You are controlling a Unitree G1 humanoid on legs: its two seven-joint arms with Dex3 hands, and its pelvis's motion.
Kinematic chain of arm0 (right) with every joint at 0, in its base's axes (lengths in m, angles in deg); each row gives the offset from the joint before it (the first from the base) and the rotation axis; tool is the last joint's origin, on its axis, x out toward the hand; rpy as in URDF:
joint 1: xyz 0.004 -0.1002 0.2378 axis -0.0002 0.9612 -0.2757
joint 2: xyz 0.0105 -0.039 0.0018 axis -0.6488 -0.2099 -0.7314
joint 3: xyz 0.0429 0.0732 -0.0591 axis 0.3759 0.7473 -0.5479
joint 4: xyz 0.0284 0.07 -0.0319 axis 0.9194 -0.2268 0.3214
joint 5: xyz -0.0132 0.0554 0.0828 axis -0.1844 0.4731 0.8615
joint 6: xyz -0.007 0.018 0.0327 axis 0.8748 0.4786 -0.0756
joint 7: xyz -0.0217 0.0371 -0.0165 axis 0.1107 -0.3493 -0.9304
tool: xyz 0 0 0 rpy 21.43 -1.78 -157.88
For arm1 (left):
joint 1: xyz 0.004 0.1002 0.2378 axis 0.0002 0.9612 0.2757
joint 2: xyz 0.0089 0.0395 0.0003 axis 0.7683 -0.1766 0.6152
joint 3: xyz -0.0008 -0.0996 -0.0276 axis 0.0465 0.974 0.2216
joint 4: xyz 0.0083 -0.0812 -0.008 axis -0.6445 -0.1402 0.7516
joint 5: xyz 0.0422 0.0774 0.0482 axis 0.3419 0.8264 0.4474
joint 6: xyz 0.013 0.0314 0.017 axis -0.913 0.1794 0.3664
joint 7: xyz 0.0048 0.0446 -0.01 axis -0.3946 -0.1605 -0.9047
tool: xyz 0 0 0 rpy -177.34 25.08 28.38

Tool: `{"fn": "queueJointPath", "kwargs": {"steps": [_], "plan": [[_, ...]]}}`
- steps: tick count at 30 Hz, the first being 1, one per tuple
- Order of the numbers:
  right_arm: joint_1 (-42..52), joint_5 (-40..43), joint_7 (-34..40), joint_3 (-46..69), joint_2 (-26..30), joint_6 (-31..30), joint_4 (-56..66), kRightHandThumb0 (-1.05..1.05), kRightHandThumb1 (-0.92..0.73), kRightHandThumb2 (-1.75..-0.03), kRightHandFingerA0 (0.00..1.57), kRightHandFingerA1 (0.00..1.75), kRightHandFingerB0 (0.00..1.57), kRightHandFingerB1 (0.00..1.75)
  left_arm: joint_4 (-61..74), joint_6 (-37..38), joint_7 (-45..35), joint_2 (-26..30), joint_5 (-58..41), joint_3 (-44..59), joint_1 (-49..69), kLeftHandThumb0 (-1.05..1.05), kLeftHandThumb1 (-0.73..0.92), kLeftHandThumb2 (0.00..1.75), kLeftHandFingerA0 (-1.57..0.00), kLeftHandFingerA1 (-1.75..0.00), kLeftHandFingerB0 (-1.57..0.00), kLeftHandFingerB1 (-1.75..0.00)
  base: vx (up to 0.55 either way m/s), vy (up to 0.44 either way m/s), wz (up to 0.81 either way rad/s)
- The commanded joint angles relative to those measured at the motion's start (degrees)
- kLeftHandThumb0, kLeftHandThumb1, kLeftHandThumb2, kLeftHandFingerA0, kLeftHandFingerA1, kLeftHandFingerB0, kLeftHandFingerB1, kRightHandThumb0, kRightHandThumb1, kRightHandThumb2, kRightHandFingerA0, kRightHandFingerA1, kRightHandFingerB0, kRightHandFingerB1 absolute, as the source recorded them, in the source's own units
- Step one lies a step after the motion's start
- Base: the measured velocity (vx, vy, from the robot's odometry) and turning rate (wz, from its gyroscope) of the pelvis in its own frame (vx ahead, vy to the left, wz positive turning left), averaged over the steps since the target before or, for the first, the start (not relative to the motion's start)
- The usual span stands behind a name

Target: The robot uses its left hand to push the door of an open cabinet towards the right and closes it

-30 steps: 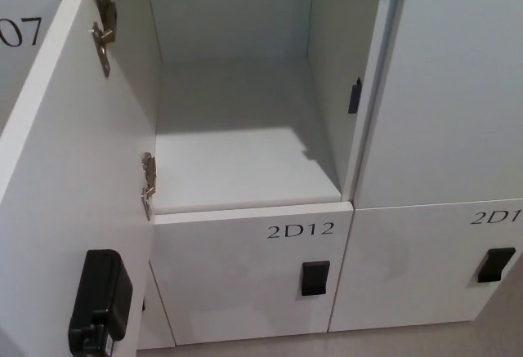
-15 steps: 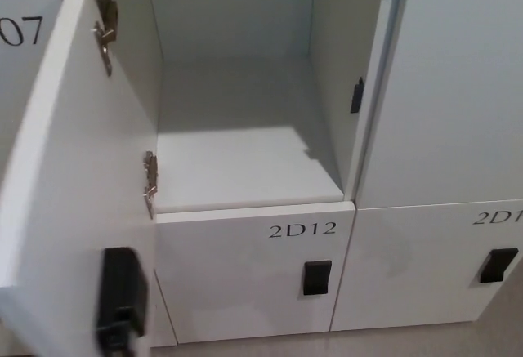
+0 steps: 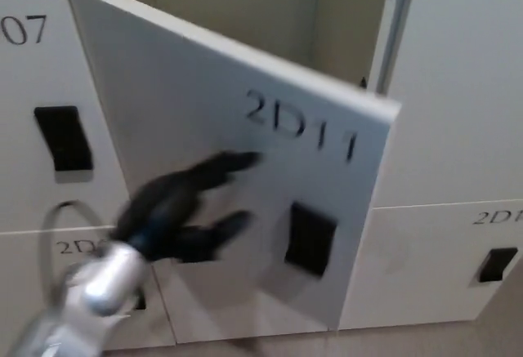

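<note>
My black left hand [image 3: 184,210], fingers spread and grasping nothing, presses the smooth white flat cabinet door [image 3: 245,169], its free edge near the frame.

door [image 3: 237,153] — "2D11", left locker [image 3: 33,71] — "07"

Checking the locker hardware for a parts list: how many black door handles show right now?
3. One on the swinging 2D11 door, one on the closed door at upper left, one on the lower right door. The door and left hand may hide others.
</note>
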Motion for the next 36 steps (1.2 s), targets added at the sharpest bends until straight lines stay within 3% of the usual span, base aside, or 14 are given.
{"fn": "queueJointPath", "kwargs": {"steps": [1,6,7,13,14,16,20,21,25,26,28,29,34,36], "plan": [[-1.5,0.9,0.8,0.6,0.4,1.0,0.1,-0.53,-0.88,-0.66,0.34,0.37,0.29,0.32,5.2,-12.0,-7.4,-11.4,15.6,-15.8,-9.4,-0.74,0.91,0.71,-0.36,-0.35,-0.26,-0.30,0.00,0.000,0.00],[-1.8,-0.6,-1.5,-1.1,0.4,0.1,-0.5,-0.55,-0.66,-1.03,0.38,0.54,0.43,0.54,2.7,-15.6,-11.5,-25.0,15.6,-26.5,-14.7,-0.75,0.78,1.02,-0.23,-0.44,-0.18,-0.41,0.00,0.000,0.00],[-2.0,-1.2,-1.8,-1.7,0.6,-0.5,-0.5,-0.55,-0.80,-0.65,0.44,0.37,0.52,0.39,2.6,-15.9,-11.5,-25.7,15.5,-27.2,-14.8,-0.75,0.92,0.72,-0.33,-0.34,-0.23,-0.29,0.00,0.000,0.00],[-2.5,-8.0,3.5,-8.9,2.8,1.4,-0.3,-0.49,-0.73,-0.62,0.48,0.36,0.55,0.38,7.1,-17.5,-13.3,-25.1,15.5,-30.3,-12.6,-0.70,0.92,0.72,-0.27,-0.32,-0.18,-0.28,0.00,0.000,0.00],[-2.5,-7.8,3.4,-9.1,3.4,1.5,-0.3,-0.49,-0.73,-0.62,0.48,0.36,0.55,0.38,10.0,-17.0,-13.7,-21.1,15.4,-29.9,-9.1,-0.33,0.60,1.13,-0.01,-0.46,0.00,-0.46,0.00,0.000,0.00],[-2.4,-7.5,3.5,-9.5,3.6,1.6,-0.4,-0.49,-0.73,-0.62,0.48,0.36,0.55,0.38,11.9,-16.8,-13.8,-18.6,15.1,-29.7,-6.9,-0.74,0.84,1.07,-0.17,-0.44,-0.03,-0.37,0.00,0.000,0.00],[-1.8,-6.8,3.8,-10.0,3.6,2.0,-0.7,-0.49,-0.73,-0.62,0.48,0.36,0.55,0.38,16.6,-16.9,-15.3,-11.4,13.8,-27.5,-1.0,-0.76,0.82,1.07,-0.14,-0.40,-0.04,-0.37,0.00,0.000,0.00],[-0.2,3.3,-0.3,-1.3,1.0,5.9,0.2,-0.49,-0.60,-0.93,0.39,0.56,0.38,0.53,17.8,-15.0,-14.7,-6.2,12.3,-24.3,2.6,-0.62,0.73,1.11,-0.34,-0.55,-0.14,-0.43,0.00,0.000,0.00],[-0.6,21.4,-9.7,16.4,-4.6,4.5,1.0,-0.17,-0.69,-0.62,0.13,0.45,0.28,0.45,23.0,-13.1,-16.0,2.7,6.6,-16.3,9.8,-0.66,0.91,0.68,-0.37,-0.33,-0.30,-0.30,0.00,0.000,0.00],[-1.0,14.2,-5.6,10.5,-2.9,2.9,0.3,-0.61,-0.71,-1.01,0.32,0.51,0.24,0.46,23.8,-12.8,-15.8,4.1,5.6,-14.4,11.3,-0.64,0.90,0.68,-0.37,-0.34,-0.31,-0.31,0.00,0.000,0.00],[-1.5,0.6,1.6,0.2,0.0,0.9,-0.8,-0.61,-0.71,-1.01,0.32,0.51,0.24,0.46,24.5,-12.5,-15.2,5.5,4.8,-12.4,13.0,-0.64,0.90,0.68,-0.37,-0.34,-0.31,-0.31,0.00,0.000,0.00],[-0.8,0.2,1.3,0.3,0.1,1.5,-0.7,-0.50,-0.86,-0.65,0.34,0.36,0.31,0.33,25.1,-11.9,-15.0,6.7,3.1,-10.2,15.5,-0.64,0.90,0.67,-0.37,-0.34,-0.31,-0.31,0.00,0.000,0.00],[3.6,-0.3,0.7,-0.1,0.6,3.2,-0.7,-0.51,-0.86,-0.66,0.34,0.37,0.31,0.33,26.0,-8.7,-11.4,10.5,-3.6,-1.0,31.1,-0.67,0.90,0.68,-0.34,-0.33,-0.32,-0.31,0.00,0.000,0.00],[6.5,-1.4,1.5,-1.1,0.8,3.2,-0.8,-0.52,-0.86,-0.66,0.35,0.36,0.30,0.32,19.9,-1.0,-7.6,11.7,-7.6,5.3,40.5,-0.68,0.73,1.05,-0.36,-0.52,-0.24,-0.45,0.00,0.000,0.00]]}}
